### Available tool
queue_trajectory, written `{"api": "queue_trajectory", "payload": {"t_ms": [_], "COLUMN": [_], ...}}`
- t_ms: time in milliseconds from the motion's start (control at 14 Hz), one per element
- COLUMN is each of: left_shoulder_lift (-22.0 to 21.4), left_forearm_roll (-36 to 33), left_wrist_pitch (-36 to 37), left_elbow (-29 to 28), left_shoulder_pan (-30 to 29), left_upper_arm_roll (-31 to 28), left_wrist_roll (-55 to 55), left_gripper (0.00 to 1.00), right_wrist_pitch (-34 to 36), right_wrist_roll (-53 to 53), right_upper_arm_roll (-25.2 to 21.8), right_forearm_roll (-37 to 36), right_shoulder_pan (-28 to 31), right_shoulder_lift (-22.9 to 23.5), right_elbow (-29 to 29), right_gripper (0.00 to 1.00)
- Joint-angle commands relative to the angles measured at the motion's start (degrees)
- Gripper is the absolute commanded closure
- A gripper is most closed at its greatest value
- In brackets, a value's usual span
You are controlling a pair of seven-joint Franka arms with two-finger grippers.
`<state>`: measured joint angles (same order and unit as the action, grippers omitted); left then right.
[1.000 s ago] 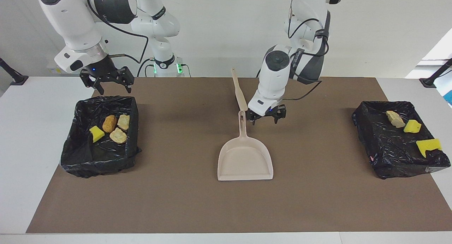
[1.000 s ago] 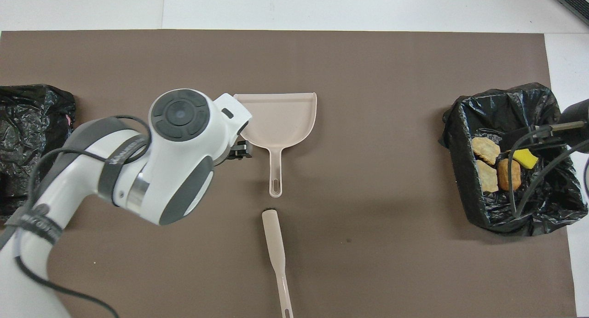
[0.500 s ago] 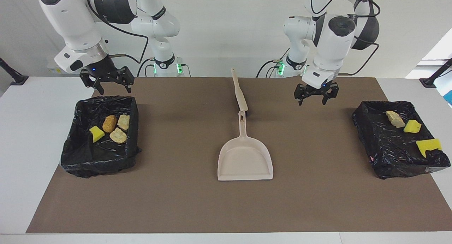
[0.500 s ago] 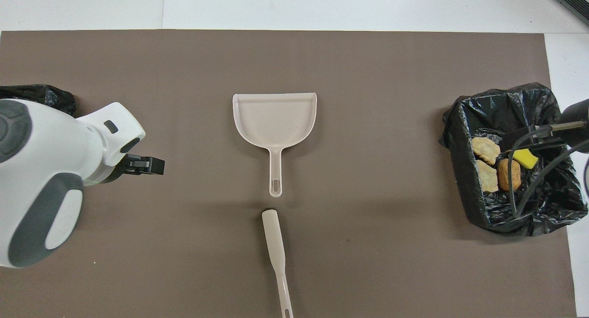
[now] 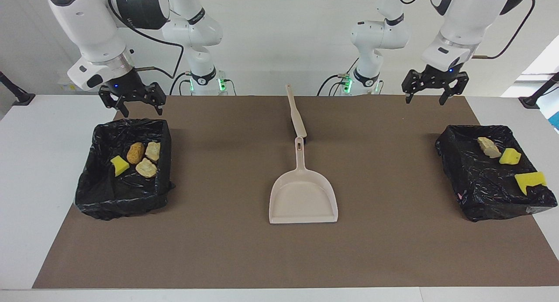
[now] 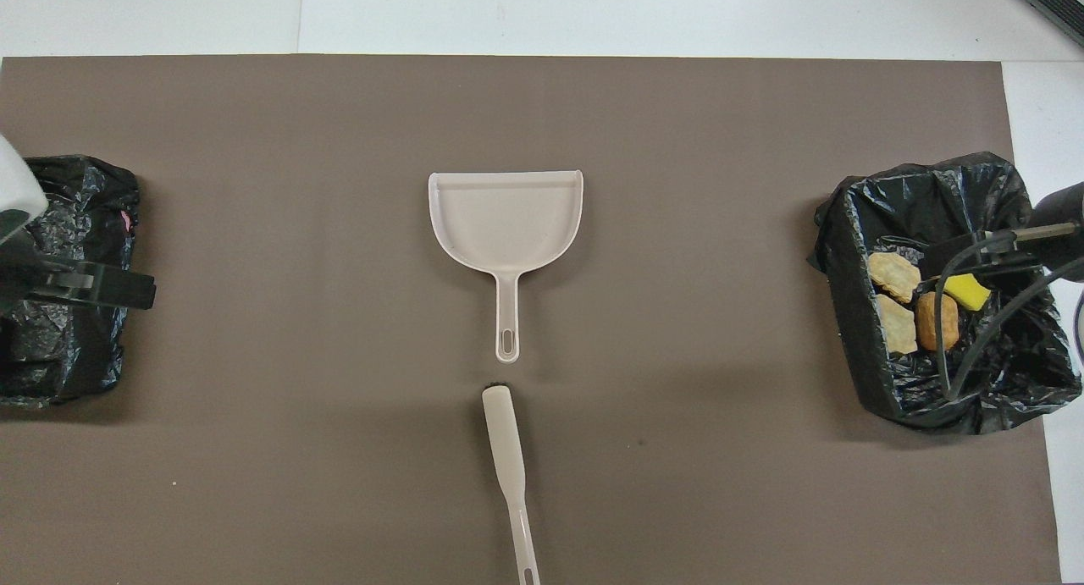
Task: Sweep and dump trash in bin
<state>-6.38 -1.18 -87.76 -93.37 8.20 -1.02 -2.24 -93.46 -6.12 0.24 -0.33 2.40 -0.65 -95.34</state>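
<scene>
Brown mat (image 5: pixel 218 249): trash (image 5: pixel 506 155) in bin under left tool (image 5: pixel 434 92).

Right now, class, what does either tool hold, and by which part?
Nothing: the left tool and right tool hang open and empty above the table.

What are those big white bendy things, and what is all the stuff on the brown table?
They are two robot arms. One picture looks at them from across the table, the other looks down from above them. Each arm ends in an end effector; the left end effector and the right end effector are both open, up in the air and holding nothing. On the table lie a beige dustpan and, nearer the robots, a beige hand brush. At each end sits a bin lined with a black bag. The trash, bread-like bits and yellow sponge pieces, is in the bins.
</scene>
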Motion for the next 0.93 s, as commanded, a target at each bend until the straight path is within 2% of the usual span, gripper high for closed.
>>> {"api": "queue_trajectory", "payload": {"t_ms": [0,857], "left_shoulder_lift": [5.8,5.1], "left_forearm_roll": [2.8,2.2], "left_wrist_pitch": [6.8,6.3], "left_elbow": [10.8,10.7], "left_shoulder_pan": [-3.4,-3.6], "left_upper_arm_roll": [0.4,0.9], "left_wrist_roll": [-1.5,-1.8], "left_gripper": [0.00,0.00], "right_wrist_pitch": [1.1,1.1], "right_wrist_roll": [1.1,1.1], "right_upper_arm_roll": [0.3,0.3], "right_forearm_roll": [0.2,0.2], "right_shoulder_pan": [0.2,0.2], "right_shoulder_lift": [0.3,0.3], "right_elbow": [0.9,0.9], "right_gripper": [0.00,0.00]}}
